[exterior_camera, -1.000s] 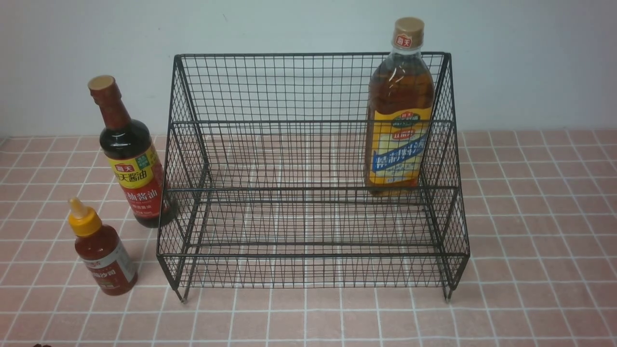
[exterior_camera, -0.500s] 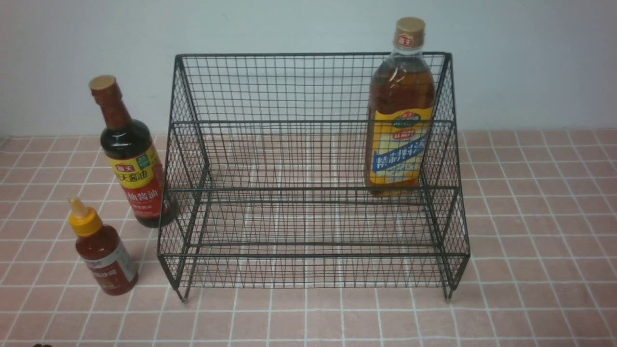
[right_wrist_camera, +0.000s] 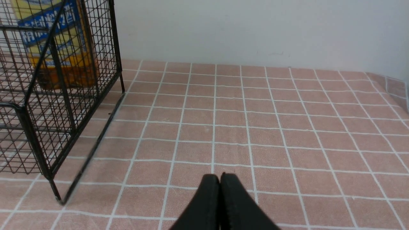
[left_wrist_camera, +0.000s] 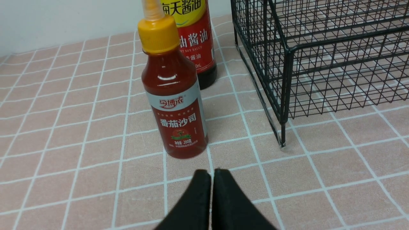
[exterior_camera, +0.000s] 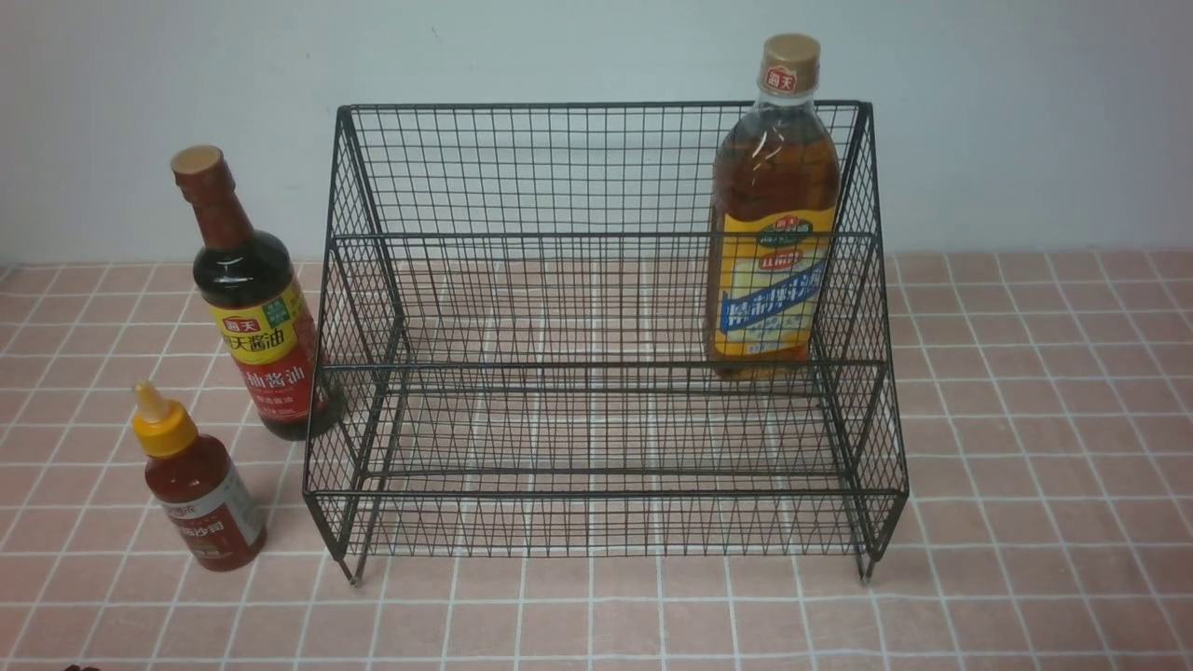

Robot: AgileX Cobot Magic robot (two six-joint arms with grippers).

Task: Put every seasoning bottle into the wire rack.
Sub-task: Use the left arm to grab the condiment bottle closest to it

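Observation:
The black wire rack [exterior_camera: 606, 522] stands mid-table. The tall amber bottle [exterior_camera: 772, 214] with tan cap stands upright on its upper tier at the right end; it also shows in the right wrist view [right_wrist_camera: 51, 48]. The dark soy-sauce bottle [exterior_camera: 250, 308] stands on the cloth just left of the rack. The small red-sauce bottle [exterior_camera: 196, 485] with yellow nozzle cap stands in front of it. In the left wrist view my left gripper [left_wrist_camera: 212, 172] is shut and empty, just short of the red-sauce bottle [left_wrist_camera: 174, 95]. My right gripper [right_wrist_camera: 220, 176] is shut and empty, right of the rack [right_wrist_camera: 38, 127].
A pink tiled cloth [exterior_camera: 1025, 419] covers the table, and a pale wall [exterior_camera: 1025, 112] runs close behind the rack. Neither arm shows in the front view.

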